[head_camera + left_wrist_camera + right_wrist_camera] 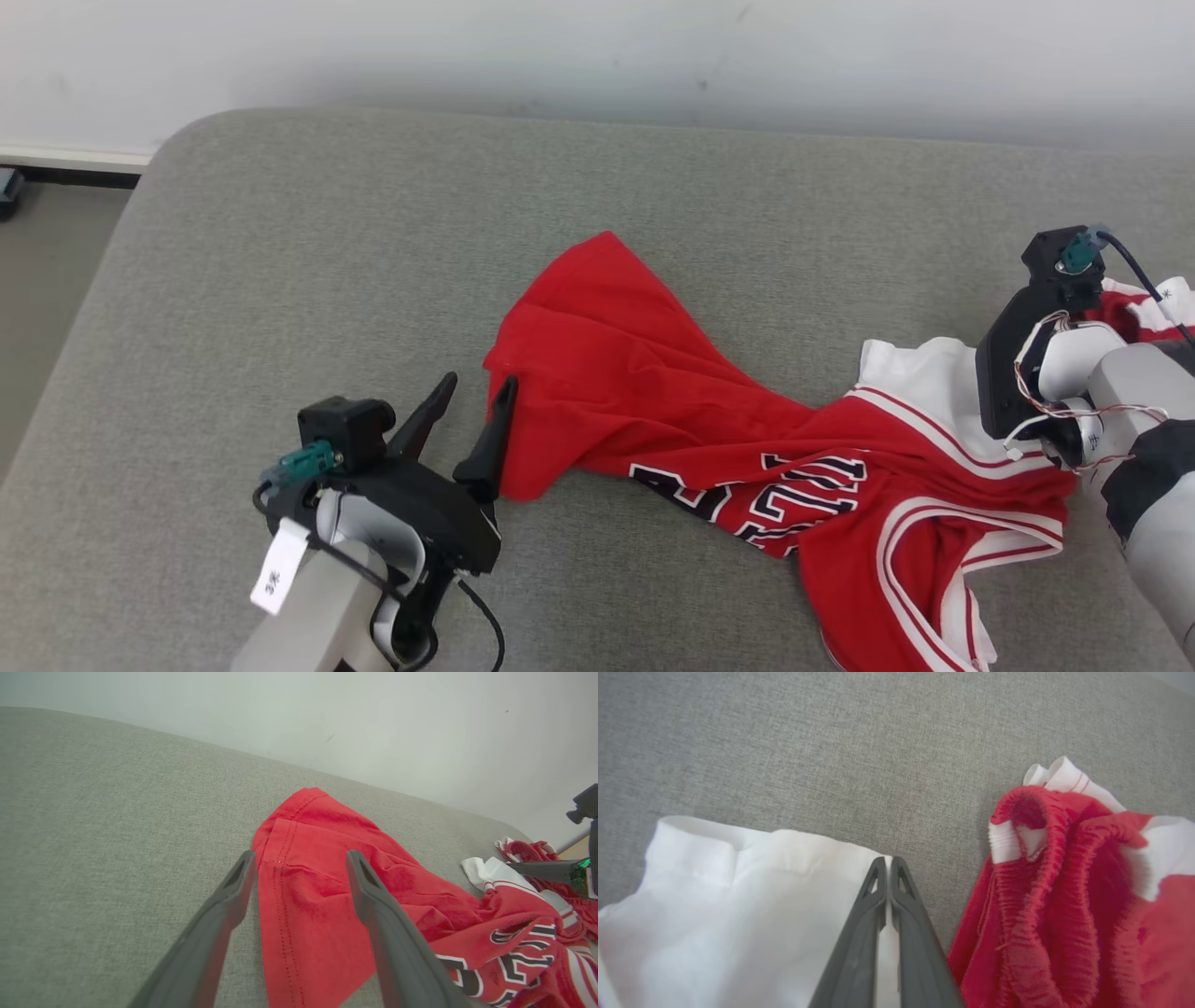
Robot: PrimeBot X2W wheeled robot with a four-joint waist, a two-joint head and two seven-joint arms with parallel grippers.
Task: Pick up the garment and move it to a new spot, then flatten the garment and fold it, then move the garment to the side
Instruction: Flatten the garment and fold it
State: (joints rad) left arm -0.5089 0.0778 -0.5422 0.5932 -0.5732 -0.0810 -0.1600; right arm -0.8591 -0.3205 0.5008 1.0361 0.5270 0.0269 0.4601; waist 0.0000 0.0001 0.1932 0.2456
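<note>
Grey cushion [373, 233] carries everything.

Red jersey [635, 373] is strung out crumpled between the two sets of fingers. The plain red hem end lies at the left fingers, the white-trimmed end at the right fingers, and the lettering is bunched in between.

A second bunch of red cloth [1064, 882] with a gathered band lies just to the right of the right fingers, apart from them. Whether it is a separate piece cannot be told.

Left fingers [369, 896] are spread wide and straddle the hem corner. The stitched hem edge runs up between them, one finger is over bare cushion, the other over red cloth. No grip is made there.

Right fingers [868, 914] are pressed together on the edge of the jersey's white panel. A strip of white is seen between them, so a pinch on the cloth is judged.

Step in hand, as judged: the pick-up, with one end gripped and the other not yet taken.

Next move calls for the left fingers to be lowered and closed on the hem corner, cloth only and no cushion cover caught. Both ends can then be raised together. The second red bunch should be kept out of the lift.
</note>
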